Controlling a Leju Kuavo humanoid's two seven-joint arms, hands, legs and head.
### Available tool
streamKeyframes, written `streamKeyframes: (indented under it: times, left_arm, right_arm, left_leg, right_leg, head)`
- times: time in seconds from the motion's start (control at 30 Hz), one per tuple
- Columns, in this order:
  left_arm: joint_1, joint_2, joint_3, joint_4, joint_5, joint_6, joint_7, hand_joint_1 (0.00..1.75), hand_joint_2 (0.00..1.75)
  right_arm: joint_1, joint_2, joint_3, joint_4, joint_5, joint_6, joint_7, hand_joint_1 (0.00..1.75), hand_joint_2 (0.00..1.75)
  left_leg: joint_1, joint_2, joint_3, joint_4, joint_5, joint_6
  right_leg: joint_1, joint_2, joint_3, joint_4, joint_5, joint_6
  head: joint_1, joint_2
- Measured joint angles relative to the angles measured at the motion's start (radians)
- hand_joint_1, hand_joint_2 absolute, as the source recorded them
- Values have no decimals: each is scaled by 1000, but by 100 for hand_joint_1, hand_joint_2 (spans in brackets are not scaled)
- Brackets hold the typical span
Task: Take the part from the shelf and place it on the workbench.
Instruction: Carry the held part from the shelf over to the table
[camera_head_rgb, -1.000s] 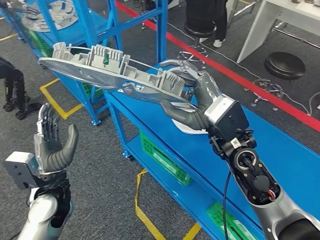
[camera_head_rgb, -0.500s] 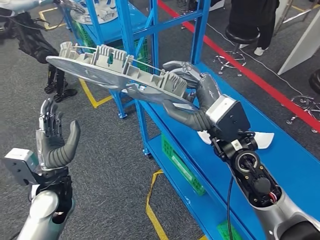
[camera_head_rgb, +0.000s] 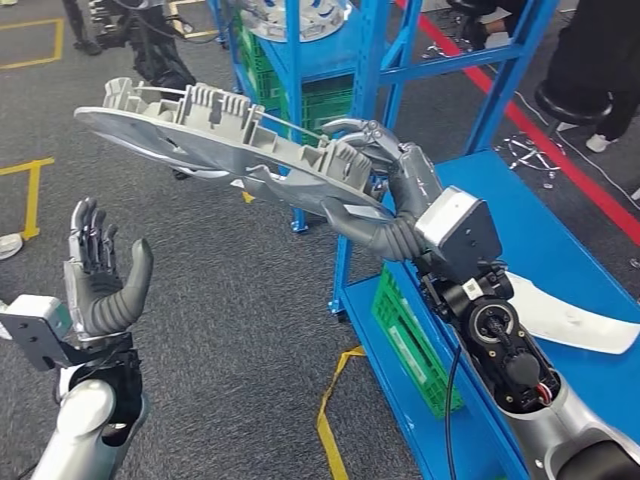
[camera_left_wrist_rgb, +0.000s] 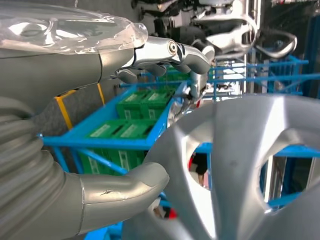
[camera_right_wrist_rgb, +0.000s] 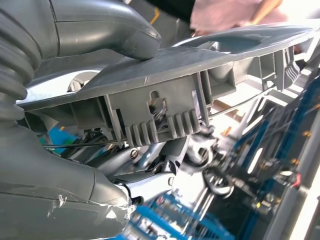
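The part is a wide grey plastic wheel cover (camera_head_rgb: 226, 150) with ribbed clips on its upper side and a silver face underneath. My right hand (camera_head_rgb: 385, 190) grips its near edge and holds it in the air, tilted a little, over the floor to the left of the blue shelf (camera_head_rgb: 362, 60). From the right wrist the thumb (camera_right_wrist_rgb: 105, 25) presses on the rim (camera_right_wrist_rgb: 181, 60) and the fingers clamp from the other side. My left hand (camera_head_rgb: 98, 270) is raised at lower left, palm turned inward, fingers apart, holding nothing. The cover's silver spokes (camera_left_wrist_rgb: 241, 145) loom past the left thumb (camera_left_wrist_rgb: 124, 187).
A blue table (camera_head_rgb: 558, 260) runs along the right with a white curved part (camera_head_rgb: 573, 320) lying on it and green crates (camera_head_rgb: 411, 340) on its lower level. The shelf carries another wheel cover (camera_head_rgb: 302, 15) and crates. Dark robot legs (camera_head_rgb: 143, 40) stand at the back. Yellow tape (camera_head_rgb: 332, 400) marks the grey carpet.
The whole view has swung to the left: the shelf and the table slid rightward in the picture. My right hand keeps the wheel cover at the same height, and my left hand stays raised.
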Motion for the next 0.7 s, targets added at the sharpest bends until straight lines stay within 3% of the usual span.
streamKeyframes:
  times: [0.07,0.1,0.13,0.17,0.23,0.3,0.33,0.37,0.43,0.5,0.57,0.6,0.63,0.67,0.7]
  left_arm:
    - [2,-1,-1,0,1,0,0,0,175]
    - [3,-2,-1,0,2,0,0,0,175]
    - [4,-2,-1,0,3,0,0,0,175]
    - [3,-2,-1,0,3,0,0,0,175]
    - [3,-2,-2,1,3,0,0,0,175]
    - [5,-2,-2,1,4,0,0,0,175]
    - [6,-2,-2,2,4,0,0,0,175]
    - [7,-2,-2,2,4,0,0,0,175]
    - [5,-1,-2,2,4,0,-1,0,175]
    - [1,0,-2,2,4,0,-2,0,175]
    - [2,0,-2,4,5,0,-3,0,175]
    - [3,0,-2,5,6,-1,-3,0,175]
    - [3,1,-2,7,6,-1,-3,0,175]
    - [2,1,-2,8,7,-2,-3,0,175]
    - [1,1,-2,8,7,-3,-4,0,175]
  right_arm:
    - [2,0,0,0,0,0,1,175,175]
    - [3,0,1,0,0,0,1,175,175]
    - [4,0,1,0,0,-1,1,175,175]
    - [3,0,1,0,0,-1,1,175,175]
    - [3,0,0,0,0,-1,1,175,175]
    - [1,0,1,0,0,-1,1,175,175]
    - [-1,0,1,0,0,-1,1,175,175]
    - [-3,0,2,0,0,0,1,175,175]
    - [-4,0,2,0,0,0,2,175,175]
    - [-5,0,3,1,0,-1,1,175,175]
    - [-5,0,3,2,0,-1,0,175,175]
    - [-5,0,4,3,0,-1,0,175,175]
    - [-5,0,4,4,0,-1,0,175,175]
    - [-5,0,4,5,0,-2,0,175,175]
    - [-6,0,4,6,0,-2,0,175,175]
  left_leg:
    - [-3,-28,2,1,-2,3]
    - [-4,-44,3,2,-2,4]
    - [-5,-60,5,3,-3,3]
    - [-5,-76,6,4,-4,3]
    - [-4,-105,5,7,-6,-2]
    - [1,-129,-3,7,-2,-13]
    - [3,-143,-8,6,2,-20]
    - [3,-141,-11,5,2,-26]
    - [-4,-88,-30,41,-22,-35]
    - [-7,-19,-88,158,-81,-43]
    - [-1,-1,-153,284,-123,-50]
    - [2,2,-163,301,-119,-54]
    - [5,6,-151,276,-98,-56]
    - [7,15,-118,213,-66,-58]
    - [7,39,-76,132,-36,-58]
  right_leg:
    - [2,19,-71,121,-30,-2]
    - [3,22,-84,129,-15,-4]
    - [3,27,-78,95,19,-9]
    - [3,40,-56,26,66,-15]
    - [2,90,-3,-109,134,-26]
    - [2,113,25,-167,144,-30]
    - [3,101,31,-175,143,-30]
    - [1,88,35,-181,143,-31]
    - [-3,59,44,-194,148,-37]
    - [-2,31,48,-199,149,-42]
    - [-1,1,48,-199,147,-43]
    - [-1,-14,48,-199,146,-43]
    - [-1,-28,48,-198,145,-41]
    - [-2,-41,49,-198,143,-39]
    - [-1,-53,51,-197,140,-35]
  head:
    - [10,0]
    - [13,0]
    - [15,0]
    - [17,0]
    - [20,0]
    - [23,0]
    - [24,0]
    - [26,0]
    - [16,0]
    - [2,0]
    - [-8,0]
    - [-12,0]
    - [-16,0]
    - [-19,0]
    - [-22,0]
